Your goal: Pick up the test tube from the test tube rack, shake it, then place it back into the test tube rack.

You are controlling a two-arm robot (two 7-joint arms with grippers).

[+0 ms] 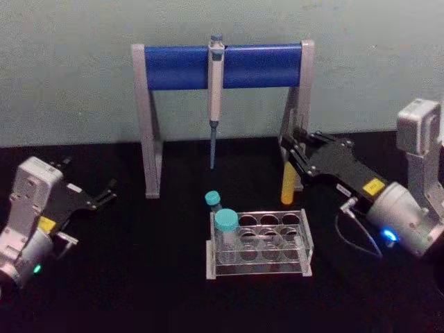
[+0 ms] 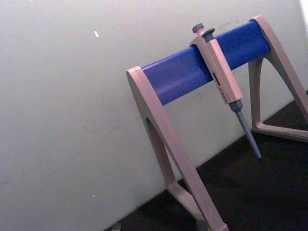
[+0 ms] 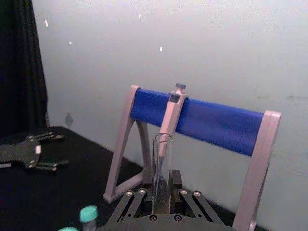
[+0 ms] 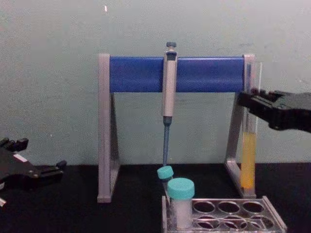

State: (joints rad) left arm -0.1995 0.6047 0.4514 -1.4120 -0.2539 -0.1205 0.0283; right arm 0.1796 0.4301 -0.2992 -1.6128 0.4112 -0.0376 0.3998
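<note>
Black bench, pale wall behind: test tube (image 1: 288, 186), capless, yellow-orange liquid low inside, hangs upright clear of the test tube rack (image 1: 261, 272), approx. 1 o'clock from it, pinched on its upper half by right gripper (image 1: 290, 142). Left gripper (image 1: 107, 193) parked at 9 o'clock, fingers spread, holding nothing. Risk, prob.: tube sits just beside right leg of grey-and-blue stand (image 1: 180, 66), so a wide shake could knock glass vs. leg or slosh liquid out. Teal-capped tubes (image 1: 225, 220) stand at rack's 9 o'clock end; bench matte, wall plain.
</note>
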